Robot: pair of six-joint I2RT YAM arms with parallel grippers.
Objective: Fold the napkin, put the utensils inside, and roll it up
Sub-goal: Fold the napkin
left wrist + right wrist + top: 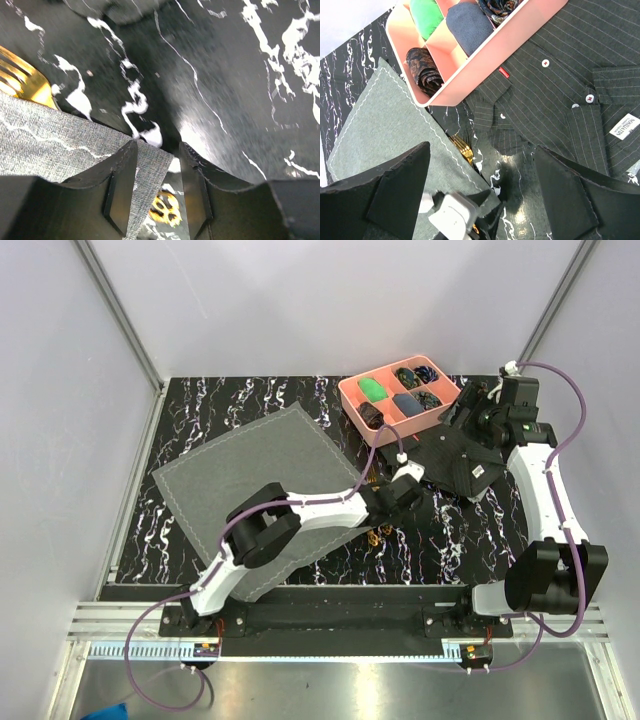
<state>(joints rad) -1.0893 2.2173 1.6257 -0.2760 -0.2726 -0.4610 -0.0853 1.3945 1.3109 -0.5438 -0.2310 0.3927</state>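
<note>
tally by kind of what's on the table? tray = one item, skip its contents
Napkin: 1
Shirt: 1
Tray: 1
Fork: 1
Total: 4, plus a gold bit at the napkin corner. It may be a second utensil or the fork's handle; cannot tell.

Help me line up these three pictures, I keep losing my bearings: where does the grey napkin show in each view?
Top external: the napkin lies flat left of centre, turned like a diamond.
Left wrist: one corner of the napkin fills the lower left, its tip between the open fingers.
Right wrist: the napkin covers the left side, stitched edge running diagonally.
Shared landmark: the left gripper at that corner, seen in all three views.
</note>
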